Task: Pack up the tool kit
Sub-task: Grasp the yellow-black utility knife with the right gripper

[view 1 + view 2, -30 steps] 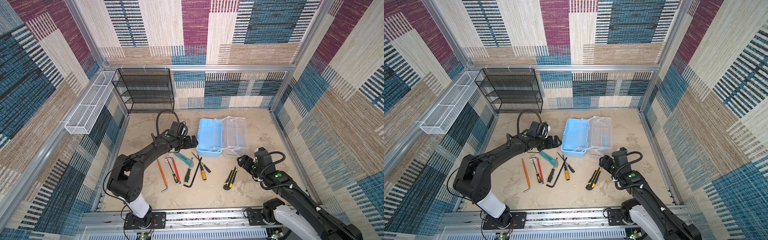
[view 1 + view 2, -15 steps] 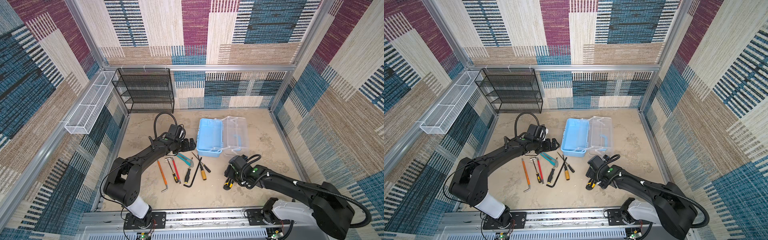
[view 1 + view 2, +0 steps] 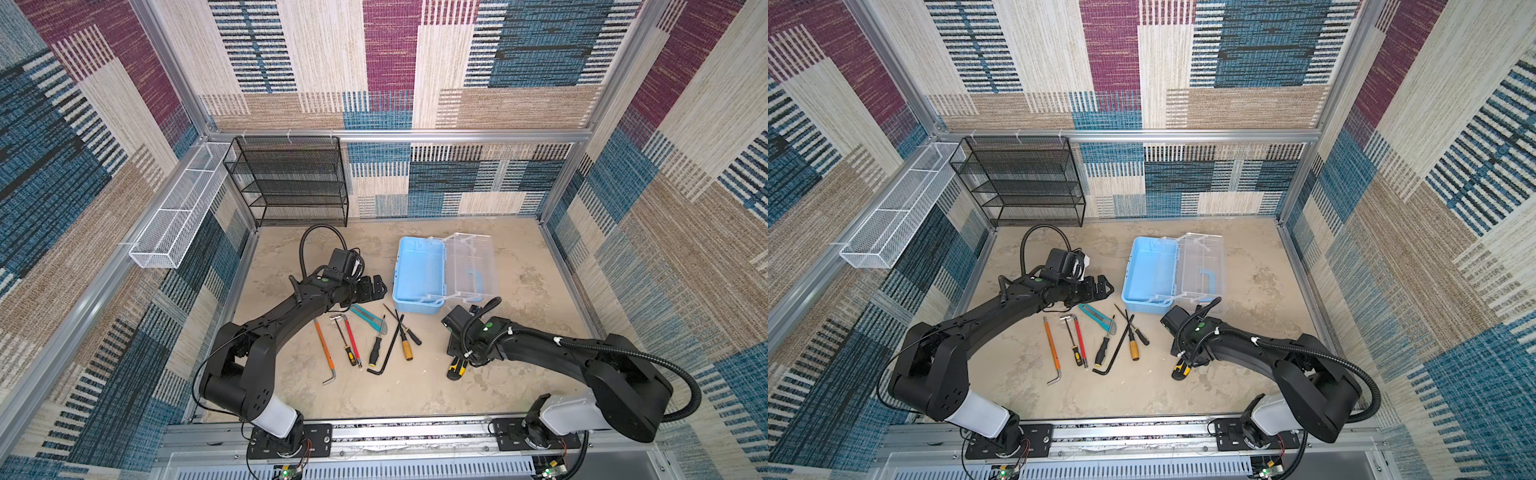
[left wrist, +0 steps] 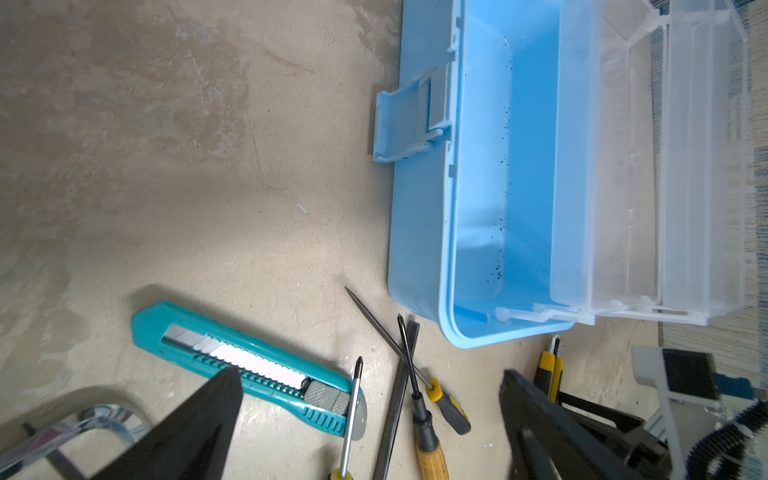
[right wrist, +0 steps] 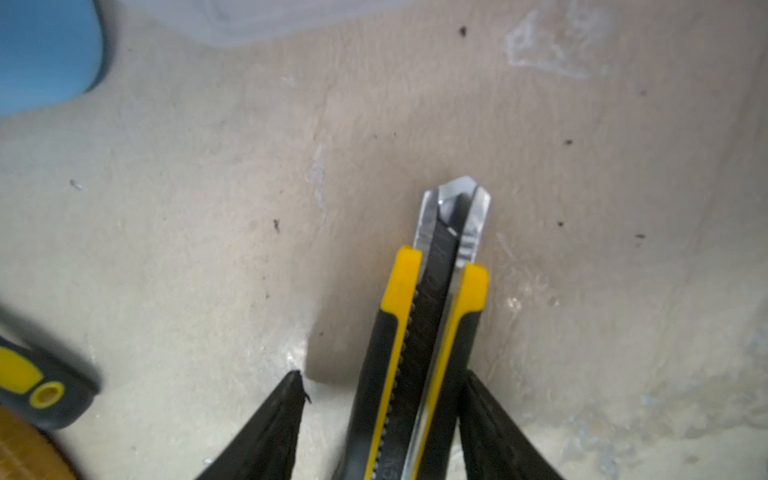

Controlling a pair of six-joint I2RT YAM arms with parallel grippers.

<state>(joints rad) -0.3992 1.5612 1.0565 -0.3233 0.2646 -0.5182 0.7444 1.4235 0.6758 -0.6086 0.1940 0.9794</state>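
Tool kit box [image 3: 419,270], light blue, sits open and empty toward the back of the sandy floor [image 3: 415,395] in both top views, its clear lid [image 3: 471,266] folded out to the right. Loose tools lie in front of it: a teal utility knife [image 3: 368,318], screwdrivers [image 3: 406,351], a black hex key [image 3: 388,352] and an orange hex key [image 3: 325,353]. Left gripper [image 3: 372,289] hovers just beside the box, jaws spread wide, holding nothing. Right gripper [image 5: 382,376] is down at the yellow-and-black utility knife [image 5: 419,332], jaws partly open astride it. One finger [image 5: 486,415] touches the handle and the opposite finger stands clear.
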